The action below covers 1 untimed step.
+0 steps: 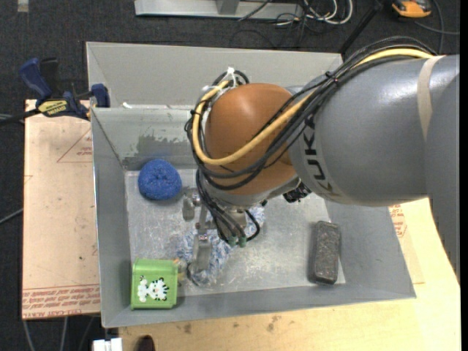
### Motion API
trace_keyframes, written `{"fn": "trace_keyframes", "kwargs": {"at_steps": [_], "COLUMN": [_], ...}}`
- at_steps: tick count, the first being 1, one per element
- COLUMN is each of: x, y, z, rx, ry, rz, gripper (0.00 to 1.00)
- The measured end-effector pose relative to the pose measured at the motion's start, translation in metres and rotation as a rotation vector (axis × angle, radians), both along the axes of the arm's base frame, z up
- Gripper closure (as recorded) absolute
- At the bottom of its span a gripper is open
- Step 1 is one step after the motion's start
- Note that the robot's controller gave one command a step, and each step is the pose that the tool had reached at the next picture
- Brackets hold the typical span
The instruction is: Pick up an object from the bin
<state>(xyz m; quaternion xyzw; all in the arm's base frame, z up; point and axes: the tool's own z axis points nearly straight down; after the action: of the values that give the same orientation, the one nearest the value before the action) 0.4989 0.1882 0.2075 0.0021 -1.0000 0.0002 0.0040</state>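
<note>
My gripper (199, 248) hangs under the orange wrist cover, low over the front middle of the bin. It is down on a crumpled blue-and-white cloth (216, 264) that spreads out below it; whether the cloth is gripped is hidden. A green box with a black-and-white animal print (154, 284) lies just left of the gripper in the front left corner. A round blue scrubber ball (159, 179) sits further back on the left.
A grey oblong block (325, 251) lies by the bin's right wall, well apart from the gripper. The arm and its orange cover hide the back middle and right of the bin.
</note>
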Motion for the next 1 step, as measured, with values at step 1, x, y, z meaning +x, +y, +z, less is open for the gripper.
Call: {"fn": "trace_keyframes", "kwargs": {"at_steps": [1], "x": [0.0019], "y": [-0.0009], "z": [0.0040], "rx": [0.002], "ry": [-0.008], "rz": [-0.004], "gripper": [0.00]}}
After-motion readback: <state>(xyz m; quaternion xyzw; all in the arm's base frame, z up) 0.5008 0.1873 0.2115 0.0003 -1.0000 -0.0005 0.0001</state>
